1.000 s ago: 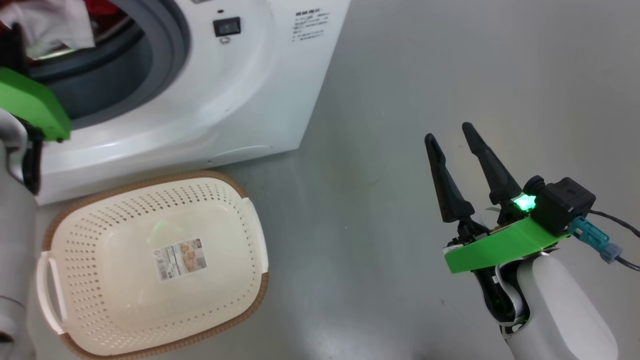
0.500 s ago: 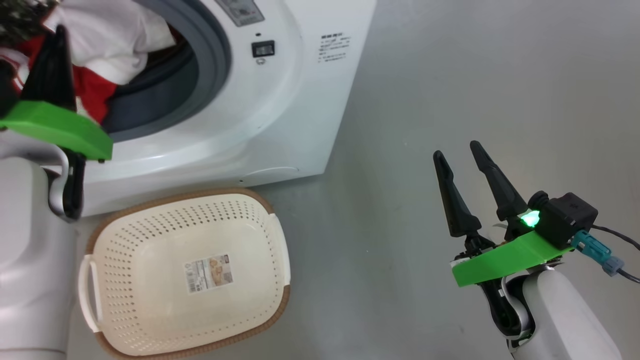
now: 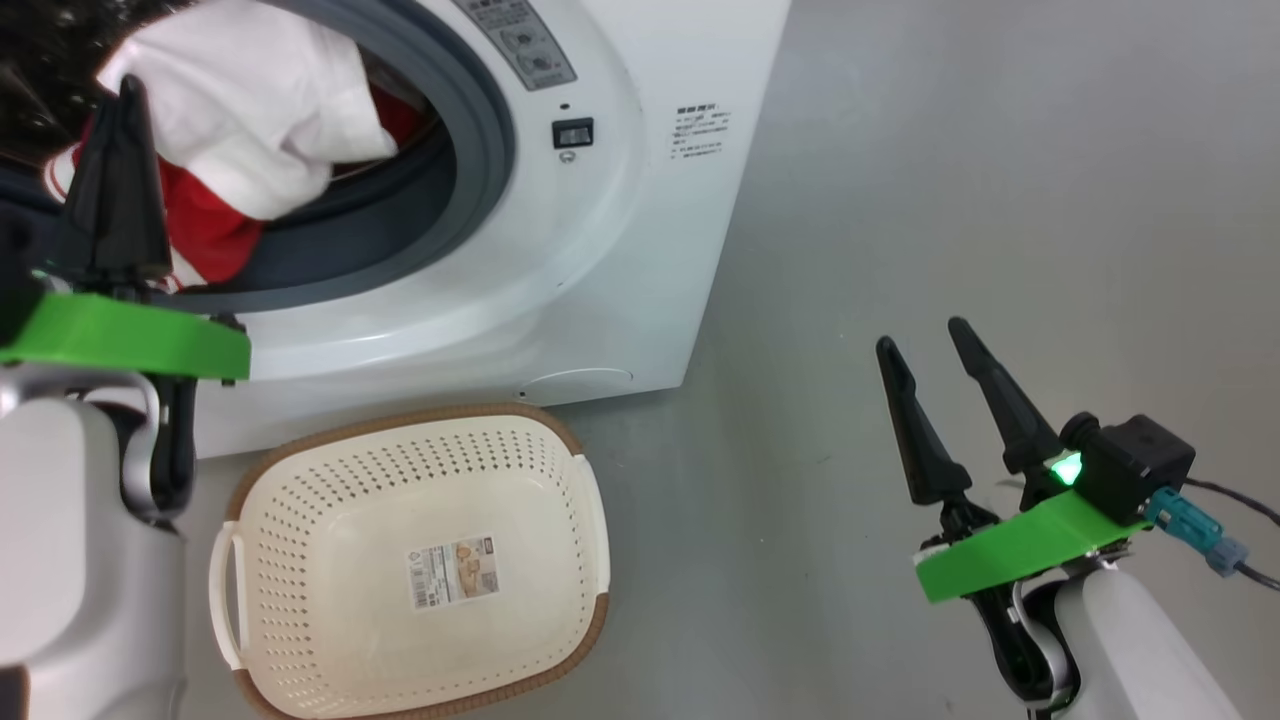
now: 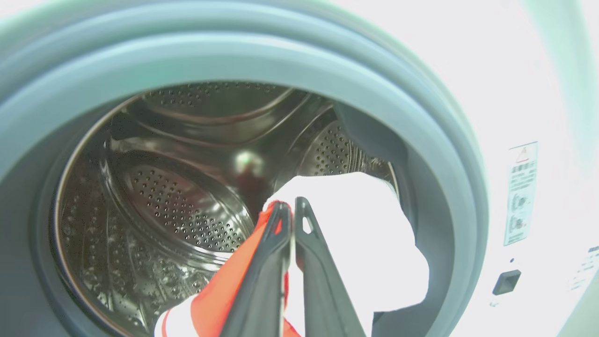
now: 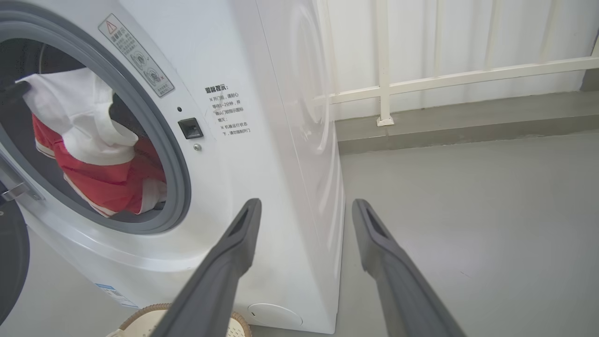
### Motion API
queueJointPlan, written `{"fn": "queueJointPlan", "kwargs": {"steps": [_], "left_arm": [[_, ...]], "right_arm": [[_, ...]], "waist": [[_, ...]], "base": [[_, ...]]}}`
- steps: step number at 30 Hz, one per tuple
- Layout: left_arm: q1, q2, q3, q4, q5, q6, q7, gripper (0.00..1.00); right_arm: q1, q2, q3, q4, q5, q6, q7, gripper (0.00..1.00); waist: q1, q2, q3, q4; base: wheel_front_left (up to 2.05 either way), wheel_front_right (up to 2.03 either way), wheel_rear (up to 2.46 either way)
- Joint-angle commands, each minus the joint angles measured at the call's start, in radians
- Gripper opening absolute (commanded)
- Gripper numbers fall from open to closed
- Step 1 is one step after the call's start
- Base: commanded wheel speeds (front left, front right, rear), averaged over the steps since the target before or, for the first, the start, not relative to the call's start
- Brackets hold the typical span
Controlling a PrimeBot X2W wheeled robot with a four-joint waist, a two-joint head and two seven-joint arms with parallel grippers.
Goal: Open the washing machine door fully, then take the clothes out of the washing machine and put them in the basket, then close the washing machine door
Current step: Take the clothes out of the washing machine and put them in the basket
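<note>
clothes [image 3: 250,130] at washing machine [image 3: 620,250] mouth, basket [image 3: 400,426] below

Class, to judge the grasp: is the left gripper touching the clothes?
Touching. The left wrist view shows the left gripper shut on the clothes, red fabric pinched between its closed jaws.

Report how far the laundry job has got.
Done: the washing machine door stands open. In hand: the left gripper is shut on the clothes at the mouth of the drum. Left: the basket holds no clothes yet, and the door needs closing. The right gripper is open, idle.
</note>
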Motion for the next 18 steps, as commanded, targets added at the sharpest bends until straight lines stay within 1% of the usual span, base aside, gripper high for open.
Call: {"fn": "queueJointPlan", "kwargs": {"steps": [1, 8, 18], "left_arm": [[0.026, 0.031, 0.035, -0.067, 0.015, -0.004, -0.008, 0.00], [0.120, 0.003, 0.078, -0.248, 0.023, -0.005, -0.008, 0.00], [0.210, -0.035, 0.117, -0.476, 0.027, -0.006, -0.008, 0.00]], "right_arm": [[0.025, -0.004, 0.012, -0.022, -0.002, 0.006, -0.006, 1.00], [0.035, -0.010, 0.006, -0.025, -0.003, 0.006, -0.006, 1.00], [0.047, -0.018, -0.002, -0.027, -0.003, 0.006, -0.006, 1.00]], "waist": [[0.0000, 0.0000, -0.009, 0.007], [0.0000, 0.0000, -0.020, 0.018], [0.0000, 0.0000, -0.028, 0.037]], "base": [[0.00, 0.00, 0.00], [0.00, 0.00, 0.00], [0.00, 0.00, 0.00]]}}
